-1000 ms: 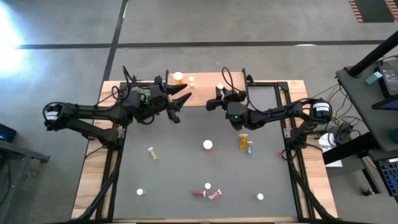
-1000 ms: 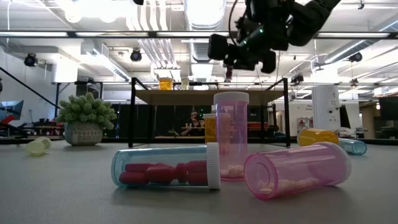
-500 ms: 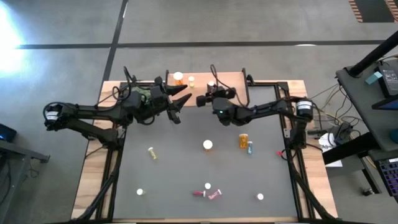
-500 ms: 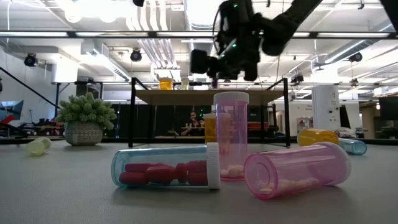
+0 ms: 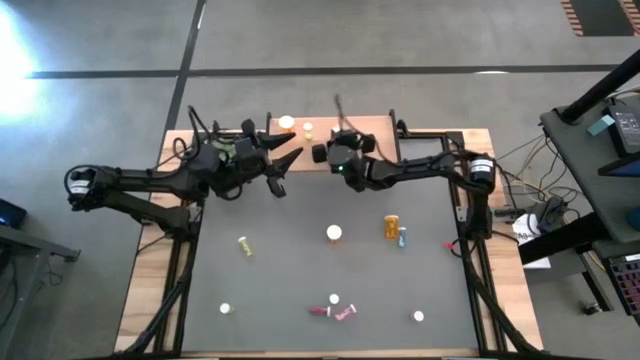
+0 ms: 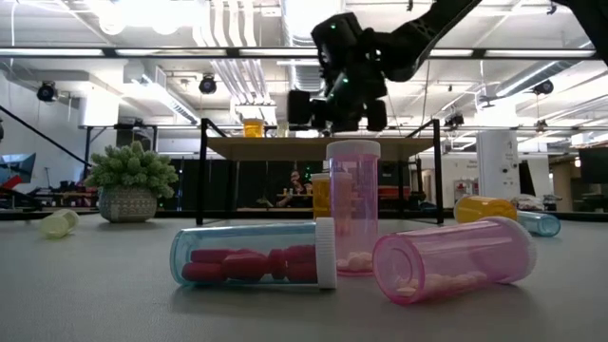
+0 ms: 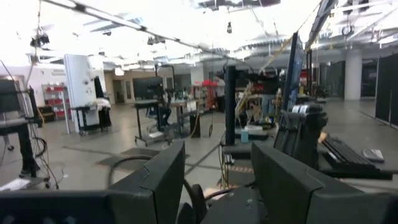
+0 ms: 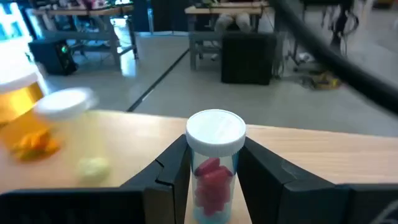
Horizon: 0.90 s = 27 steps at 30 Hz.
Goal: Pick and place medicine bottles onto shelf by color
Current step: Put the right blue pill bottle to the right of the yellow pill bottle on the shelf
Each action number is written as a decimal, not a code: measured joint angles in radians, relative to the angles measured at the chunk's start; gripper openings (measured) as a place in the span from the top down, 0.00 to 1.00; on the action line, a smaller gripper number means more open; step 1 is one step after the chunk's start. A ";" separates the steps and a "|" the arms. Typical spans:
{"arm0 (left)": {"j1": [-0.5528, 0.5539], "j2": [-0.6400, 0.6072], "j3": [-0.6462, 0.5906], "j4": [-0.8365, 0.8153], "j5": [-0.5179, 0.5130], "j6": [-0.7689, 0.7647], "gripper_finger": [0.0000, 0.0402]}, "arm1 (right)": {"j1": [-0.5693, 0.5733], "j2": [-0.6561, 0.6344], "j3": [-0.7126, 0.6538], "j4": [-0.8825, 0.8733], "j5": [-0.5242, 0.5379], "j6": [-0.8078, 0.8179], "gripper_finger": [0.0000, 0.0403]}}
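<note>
My right gripper (image 5: 322,152) hovers over the light-wood shelf (image 5: 375,127) at the table's far edge, shut on a medicine bottle (image 8: 214,158) with a white cap and red pills. An orange bottle (image 5: 287,124) and a yellowish one (image 5: 308,130) stand on the shelf to its left. My left gripper (image 5: 286,165) waits open beside them, holding nothing. More bottles lie or stand on the grey table, among them an orange one (image 5: 391,226) and a pink one (image 5: 344,314). My right gripper pinches the bottle's clear body (image 8: 210,174) just below the white cap, one finger on each side. The fingers come in about level, pointing toward the far edge. The bottle stands upright in the hold. Its base is hidden by the fingers, so whether it rests on the shelf cannot be told.
A green plant in a pot (image 6: 130,185) stands at the far left. In the low view, a red-pill bottle (image 6: 256,254) and a pink one (image 6: 451,258) lie near the front edge, either side of an upright pink one (image 6: 353,204). The shelf's right part (image 5: 430,135) is bare.
My right gripper has carried the red-pill bottle along the far edge toward the table's left, closer to the two bottles on the shelf, and has sunk slightly. The bottle has stayed upright in the hold.
</note>
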 joint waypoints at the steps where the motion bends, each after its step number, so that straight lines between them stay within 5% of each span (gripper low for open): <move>1: 0.000 -0.004 0.000 -0.004 -0.001 0.001 0.58 | -0.010 -0.008 -0.012 0.005 -0.023 0.015 0.73; 10: 0.005 -0.001 0.000 -0.003 -0.052 0.002 0.58 | -0.028 -0.022 -0.069 0.194 -0.195 -0.164 0.73; 27: 0.006 0.000 0.001 -0.001 -0.061 0.001 0.58 | -0.034 -0.024 -0.081 0.194 -0.209 -0.135 0.73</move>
